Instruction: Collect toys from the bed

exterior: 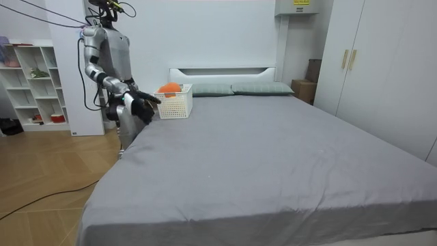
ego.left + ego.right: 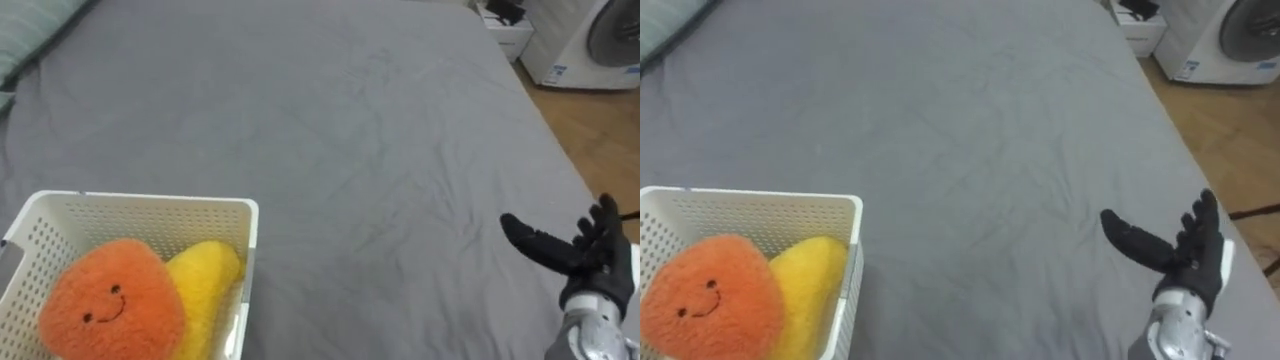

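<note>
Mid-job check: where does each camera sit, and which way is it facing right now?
Left eye view: on the robot's head, looking down across the grey bed; white basket at lower left, the robot's open right hand at lower right.
Right eye view: same head, slightly aside, same downward look; the right hand shows here too.
Room view: off the bed's foot, facing the headboard; the whole robot stands at the bedside on the room view's left.
Shared: all three show the bed and the basket holding the orange toy.
</note>
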